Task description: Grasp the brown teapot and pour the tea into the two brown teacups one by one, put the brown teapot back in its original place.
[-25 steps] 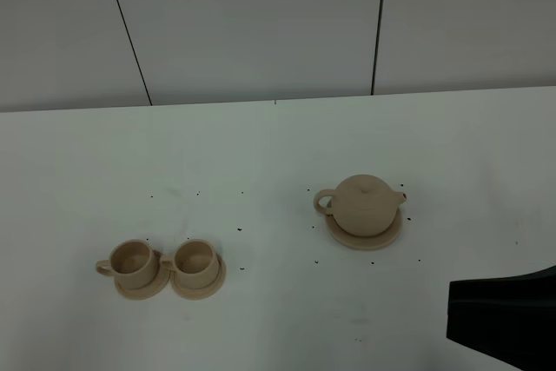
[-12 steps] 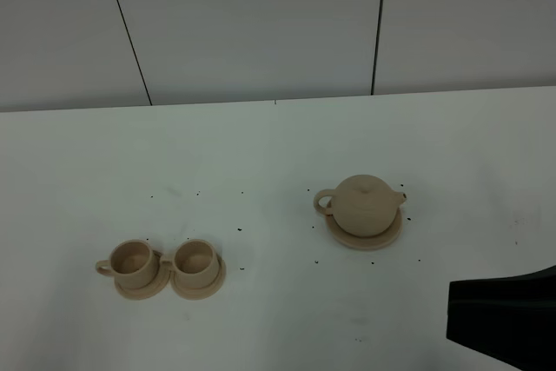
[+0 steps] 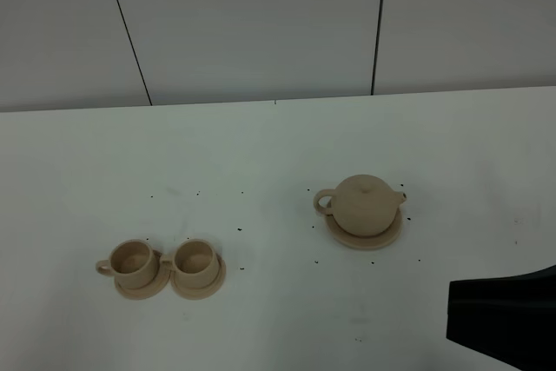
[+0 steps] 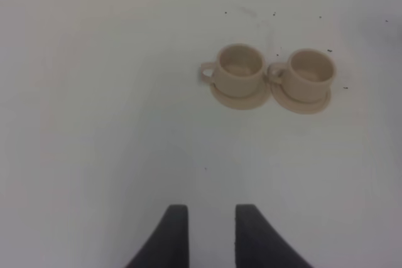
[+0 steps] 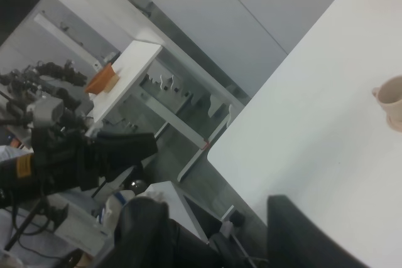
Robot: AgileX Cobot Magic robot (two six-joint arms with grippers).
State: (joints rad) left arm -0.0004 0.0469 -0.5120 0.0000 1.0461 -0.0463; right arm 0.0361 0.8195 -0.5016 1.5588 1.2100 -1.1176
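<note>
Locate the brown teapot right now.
In the exterior high view, the brown teapot sits right of centre on its wide saucer, apart from the two teacups.

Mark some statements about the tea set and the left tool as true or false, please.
1. The round matte tan teapot stands on the wide flat tan disc. True.
2. The left small tan teacup and the right small tan teacup each sit on a small round tan saucer. True.
3. The teacups stand on opposite sides of the teapot. False: they stand side by side, both on the teapot's handle side.
4. The left tool grips a teacup. False: its jaws are open and empty, apart from both cups.
5. The teapot's short spout points away from the teacups. True.
</note>
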